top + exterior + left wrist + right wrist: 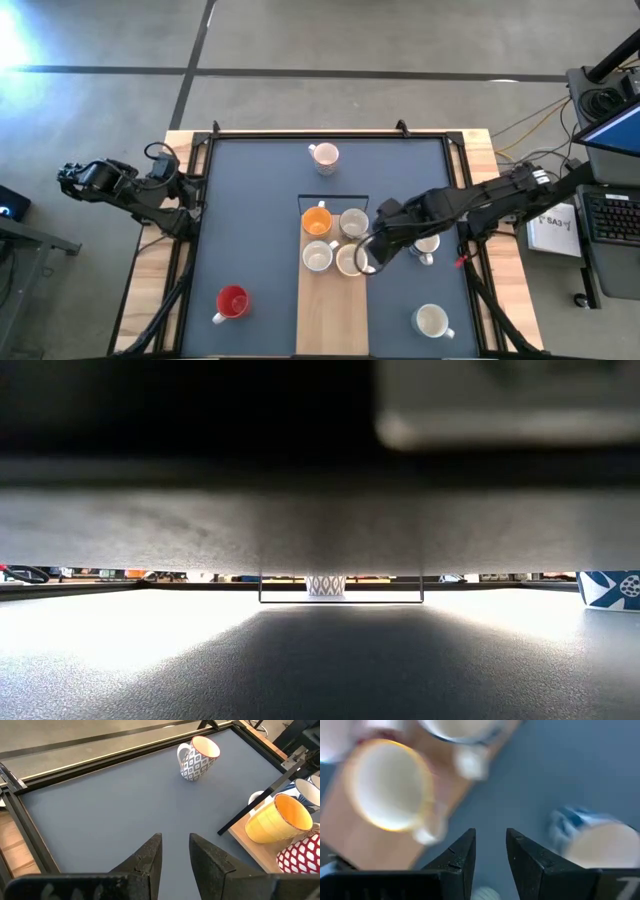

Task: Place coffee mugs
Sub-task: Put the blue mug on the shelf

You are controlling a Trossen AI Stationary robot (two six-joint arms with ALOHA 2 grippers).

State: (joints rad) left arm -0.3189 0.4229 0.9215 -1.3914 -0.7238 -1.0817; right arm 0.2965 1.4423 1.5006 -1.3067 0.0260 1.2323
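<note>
The high view shows four mugs on a wooden board (333, 300): an orange mug (316, 220), a grey-white mug (353, 222) and two white mugs (318, 256) (349, 261). On the blue mat stand a patterned mug (324, 156), a red mug (232, 302), a white mug (432, 320) and a mug (427, 244) partly under my right arm. My right gripper (366, 254) (490, 851) hovers open by the board's right edge, beside a yellow-rimmed white mug (387, 785), touching nothing. My left gripper (175, 852) waits open at the table's left edge.
A blue-patterned mug (592, 840) sits on the mat close to my right gripper. A dark frame (330, 133) rims the mat. The red mug stands between the board and the left edge. The low view is mostly blocked, showing only the far patterned mug (327, 585) and part of a blue-patterned one.
</note>
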